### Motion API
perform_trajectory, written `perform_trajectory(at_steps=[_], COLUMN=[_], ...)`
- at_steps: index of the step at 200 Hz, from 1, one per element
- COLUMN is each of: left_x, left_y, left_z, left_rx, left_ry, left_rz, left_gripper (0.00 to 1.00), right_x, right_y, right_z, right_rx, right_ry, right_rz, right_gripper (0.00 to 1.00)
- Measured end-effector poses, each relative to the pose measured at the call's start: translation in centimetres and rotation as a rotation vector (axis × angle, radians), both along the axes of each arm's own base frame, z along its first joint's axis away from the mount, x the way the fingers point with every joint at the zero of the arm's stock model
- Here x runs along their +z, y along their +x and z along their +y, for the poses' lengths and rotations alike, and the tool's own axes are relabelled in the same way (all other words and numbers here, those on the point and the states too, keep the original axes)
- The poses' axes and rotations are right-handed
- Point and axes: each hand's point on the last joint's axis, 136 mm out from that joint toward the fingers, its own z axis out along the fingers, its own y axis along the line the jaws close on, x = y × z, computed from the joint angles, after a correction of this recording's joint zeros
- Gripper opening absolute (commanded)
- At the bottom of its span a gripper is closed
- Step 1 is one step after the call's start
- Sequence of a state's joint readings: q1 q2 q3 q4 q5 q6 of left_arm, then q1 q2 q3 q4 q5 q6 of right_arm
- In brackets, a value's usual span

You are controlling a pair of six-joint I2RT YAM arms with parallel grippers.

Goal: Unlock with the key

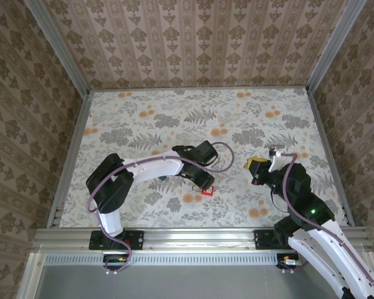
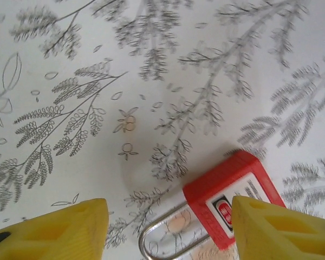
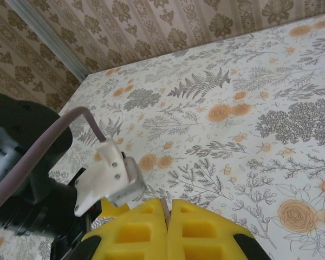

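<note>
Left wrist view: the left end effector [image 2: 168, 211] is spread over the padlock [image 2: 227, 189], which lies loose and could be nudged askew. The right end effector [image 3: 167, 208] is pressed together; a sliver pinched there may be the key [image 3: 163, 205], and it could easily be let slip. The surface [image 1: 143, 112] is floral-printed and walled by damask panels [image 1: 193, 37].

Bright, diffuse light; shadows faint and soft. Left wrist view washed pale, left claw [image 2: 168, 225] slightly soft up close.
</note>
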State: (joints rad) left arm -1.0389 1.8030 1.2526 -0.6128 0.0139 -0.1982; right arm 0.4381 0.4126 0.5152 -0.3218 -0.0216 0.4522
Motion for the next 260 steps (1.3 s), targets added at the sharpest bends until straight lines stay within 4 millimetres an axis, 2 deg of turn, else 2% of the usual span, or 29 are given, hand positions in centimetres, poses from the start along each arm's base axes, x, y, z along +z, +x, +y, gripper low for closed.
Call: perform_trajectory(at_steps=[38,70,103,122,203,231,260], left_x=[-0.2,-0.4,-2.5,-3.2,-2.9,-2.9,-3.7], left_y=[-2.7,-3.9,-4.5,-4.3,-1.6,-0.3,1.1], left_z=[0.3,-0.1,-0.5,-0.4,-2.6,-2.3,-0.7], left_rx=[-0.195,-0.291,-0.347,-0.354,-0.273,-0.207,-0.112], left_ry=[0.088,0.104,0.136,0.157,0.069,0.048,0.053], left_rz=[-0.020,-0.030,-0.010,-0.018,-0.103,-0.098,-0.064], left_gripper=[0.70,0.70,0.70,0.70,0.66,0.65,0.66], right_x=[0.2,0.2,0.2,0.4,0.3,0.1,0.1], right_y=[-0.1,-0.1,-0.1,-0.3,-0.3,-0.3,-0.3], right_z=[0.0,0.0,0.0,-0.1,-0.2,-0.4,-0.4], right_rx=[0.000,0.000,0.000,0.000,-0.004,-0.012,-0.015], right_ry=[0.003,0.003,0.003,0.007,0.005,-0.001,-0.001], right_rz=[-0.007,-0.007,-0.007,-0.014,-0.013,-0.007,-0.007], right_gripper=[0.03,0.03,0.03,0.03,0.03,0.03,0.03])
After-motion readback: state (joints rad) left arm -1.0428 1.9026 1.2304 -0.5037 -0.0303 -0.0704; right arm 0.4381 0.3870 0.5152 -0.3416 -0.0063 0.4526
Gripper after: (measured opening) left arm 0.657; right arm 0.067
